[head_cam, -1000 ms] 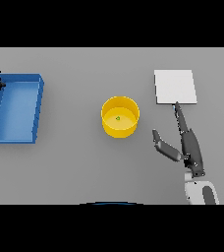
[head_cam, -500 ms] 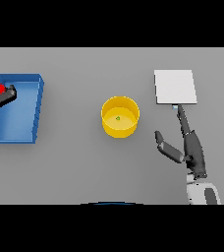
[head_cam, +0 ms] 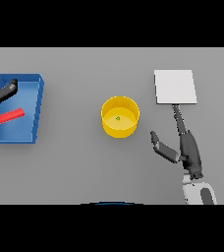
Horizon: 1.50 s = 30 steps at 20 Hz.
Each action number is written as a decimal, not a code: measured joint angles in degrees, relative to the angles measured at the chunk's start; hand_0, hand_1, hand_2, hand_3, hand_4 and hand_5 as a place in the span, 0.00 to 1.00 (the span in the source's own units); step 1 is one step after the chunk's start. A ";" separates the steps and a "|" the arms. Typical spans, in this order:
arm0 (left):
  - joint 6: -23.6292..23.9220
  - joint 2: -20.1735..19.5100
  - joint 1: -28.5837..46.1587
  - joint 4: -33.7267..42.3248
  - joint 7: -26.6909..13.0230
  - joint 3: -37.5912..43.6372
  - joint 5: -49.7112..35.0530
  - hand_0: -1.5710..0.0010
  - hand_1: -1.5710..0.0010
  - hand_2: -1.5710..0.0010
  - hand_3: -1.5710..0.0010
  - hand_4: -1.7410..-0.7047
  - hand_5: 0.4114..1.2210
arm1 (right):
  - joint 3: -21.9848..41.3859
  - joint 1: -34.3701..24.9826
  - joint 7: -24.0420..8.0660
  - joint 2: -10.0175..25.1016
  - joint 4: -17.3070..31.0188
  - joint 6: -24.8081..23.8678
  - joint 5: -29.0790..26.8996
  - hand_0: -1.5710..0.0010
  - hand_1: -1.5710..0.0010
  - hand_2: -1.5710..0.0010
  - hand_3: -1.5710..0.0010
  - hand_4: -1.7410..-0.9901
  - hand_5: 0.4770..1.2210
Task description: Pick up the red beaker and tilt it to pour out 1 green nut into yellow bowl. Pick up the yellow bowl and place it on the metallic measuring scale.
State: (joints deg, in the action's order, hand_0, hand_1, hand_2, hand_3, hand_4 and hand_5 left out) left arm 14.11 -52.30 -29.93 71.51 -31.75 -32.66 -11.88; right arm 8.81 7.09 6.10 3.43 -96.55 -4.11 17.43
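Nearest, the right robot hand is seen low on the right of the grey table. Its fingers are stretched out straight and its thumb is spread wide, so nothing is held. Its fingertips reach just up to the near edge of the metallic measuring scale, a flat pale square.

A little farther, in the middle, the yellow bowl is found standing upright, well apart from the right robot hand. One small green nut is seen lying inside it, so the pouring looks done.

The bowl looks light, stiff and smooth, so it may slip. It is best taken by its rim or round its side wall, and kept level so the nut is not tipped out.

Far to the left, the red beaker is seen lying tilted over the blue tray. The left robot hand is just beside it, with fingers loose and straight. The beaker does not seem to be gripped.
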 measured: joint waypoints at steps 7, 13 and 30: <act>1.42 1.11 -0.90 -0.51 2.49 0.79 -0.04 0.99 0.99 0.99 0.99 0.93 0.36 | 2.88 -4.59 -0.29 5.16 -0.72 4.94 3.99 1.00 1.00 1.00 1.00 0.69 0.31; 0.42 1.75 -1.70 -0.71 2.26 0.56 -0.65 1.00 1.00 1.00 1.00 0.91 0.37 | 8.05 -15.40 -5.20 13.22 2.85 11.63 13.70 1.00 1.00 1.00 1.00 0.61 0.26; 0.52 1.68 -1.68 -0.59 2.27 -0.03 -0.16 1.00 1.00 1.00 1.00 0.91 0.39 | 22.40 -37.52 3.03 17.03 19.19 26.89 24.57 1.00 1.00 1.00 1.00 0.66 0.28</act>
State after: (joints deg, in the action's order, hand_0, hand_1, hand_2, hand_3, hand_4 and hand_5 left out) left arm 14.62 -50.62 -31.61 70.92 -29.49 -32.68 -12.04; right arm 31.21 -30.43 9.12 20.46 -77.36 22.77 42.00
